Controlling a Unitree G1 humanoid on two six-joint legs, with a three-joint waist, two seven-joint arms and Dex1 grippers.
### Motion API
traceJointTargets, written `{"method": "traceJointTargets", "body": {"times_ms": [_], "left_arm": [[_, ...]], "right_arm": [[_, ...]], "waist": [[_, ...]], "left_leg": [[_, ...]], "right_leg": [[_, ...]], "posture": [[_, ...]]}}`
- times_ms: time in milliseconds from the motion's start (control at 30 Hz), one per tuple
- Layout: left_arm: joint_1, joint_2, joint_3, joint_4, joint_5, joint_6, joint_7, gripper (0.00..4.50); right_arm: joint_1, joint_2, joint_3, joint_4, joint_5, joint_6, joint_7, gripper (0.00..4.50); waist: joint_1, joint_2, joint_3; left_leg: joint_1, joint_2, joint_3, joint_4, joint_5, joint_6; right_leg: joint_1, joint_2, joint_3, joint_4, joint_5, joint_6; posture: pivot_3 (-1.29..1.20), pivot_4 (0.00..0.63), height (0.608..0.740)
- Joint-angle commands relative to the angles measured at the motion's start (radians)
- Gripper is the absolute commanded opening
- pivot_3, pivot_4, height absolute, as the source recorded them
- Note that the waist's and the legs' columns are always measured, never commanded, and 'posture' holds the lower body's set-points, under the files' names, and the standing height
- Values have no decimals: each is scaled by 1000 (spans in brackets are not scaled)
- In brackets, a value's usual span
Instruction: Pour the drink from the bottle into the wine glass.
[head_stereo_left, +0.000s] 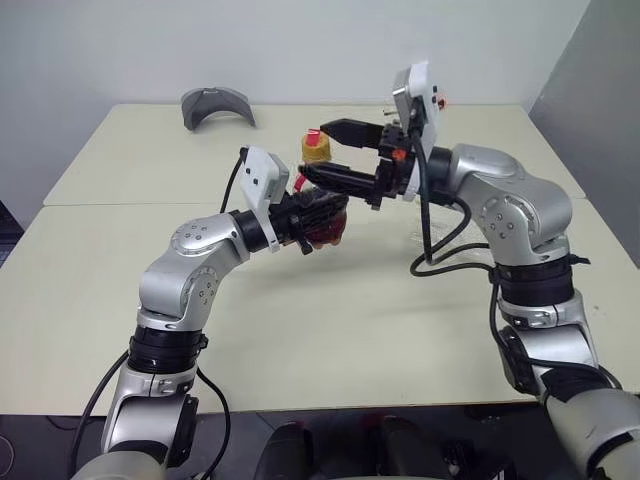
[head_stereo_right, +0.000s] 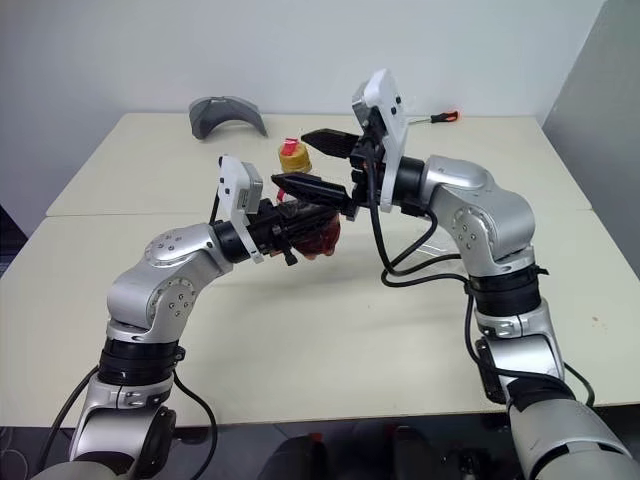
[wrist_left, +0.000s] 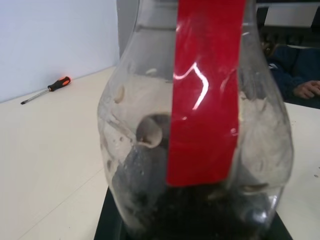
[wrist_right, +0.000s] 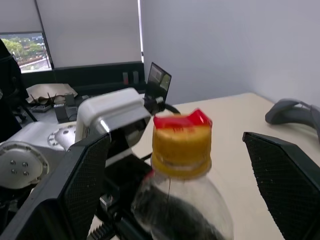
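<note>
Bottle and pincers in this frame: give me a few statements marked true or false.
1. The left pincer is shut on the small clear plastic bottle of dark drink. True.
2. The bottle's yellow cap is off. False: it sits on the neck, under red tape.
3. The right pincer is clamped on the cap. False: its fingers stand open on either side of it.
4. A grey curved object lies at the table's far edge. True.
5. An orange-handled screwdriver lies on the cream table. True.

clear glossy plastic bottle (wrist_left: 200, 150), shiny red label strip (wrist_left: 202, 95), matt smooth table (head_stereo_left: 330, 330)
</note>
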Motion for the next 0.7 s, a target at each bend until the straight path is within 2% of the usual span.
{"method": "traceJointTargets", "body": {"times_ms": [33,433,700], "left_arm": [[-28,-3,19,-21,-5,-29,-3,899],[-32,-4,19,-25,-6,-27,-4,899],[-30,-3,18,-24,-5,-29,-8,899]], "right_arm": [[-32,12,-4,-5,-11,-31,-16,4500],[-66,46,-17,80,-68,-86,-65,4500],[-74,43,-17,56,-39,-66,-49,4500]], "waist": [[0,0,0],[0,0,0],[0,0,0]], "left_leg": [[0,0,0,0,0,0],[0,0,0,0,1,-1],[0,0,0,0,1,-1]], "right_leg": [[0,0,0,0,0,0],[0,0,0,0,0,0],[0,0,0,0,0,0]], "posture": [[0,150,740],[0,150,740],[0,150,740]]}}
